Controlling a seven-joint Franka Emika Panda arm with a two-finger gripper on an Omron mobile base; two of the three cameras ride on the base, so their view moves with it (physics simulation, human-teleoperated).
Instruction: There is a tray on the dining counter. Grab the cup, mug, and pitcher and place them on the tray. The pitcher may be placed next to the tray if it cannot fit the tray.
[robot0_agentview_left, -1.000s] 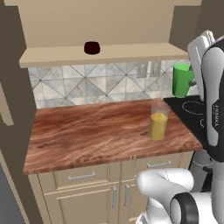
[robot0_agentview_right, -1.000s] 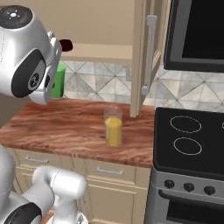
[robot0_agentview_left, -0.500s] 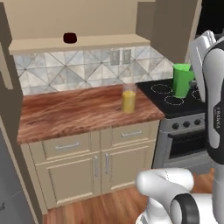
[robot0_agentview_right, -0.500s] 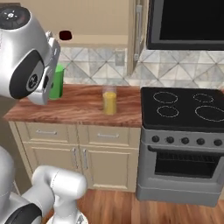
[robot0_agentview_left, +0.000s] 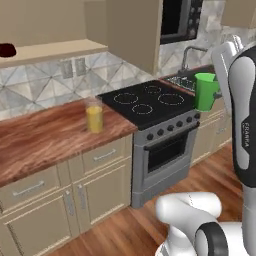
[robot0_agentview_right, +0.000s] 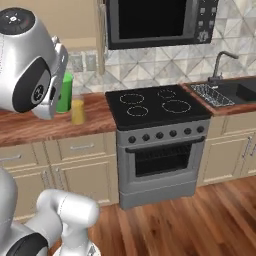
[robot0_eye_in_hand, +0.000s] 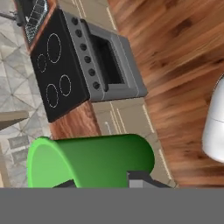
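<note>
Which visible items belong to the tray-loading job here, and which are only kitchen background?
Job items: green cup held in the gripper; pitcher on the wood counter; mug on the shelf.
Background: stove, microwave, sink, faucet.

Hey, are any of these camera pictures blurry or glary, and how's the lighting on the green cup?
Left base view: slightly soft, flat even light, no glare; the cup is evenly bright green. Right base view: sharper, with a soft sheen on the stove. Hand view: tilted, the cup close up with smooth shading and no harsh shadow.
</note>
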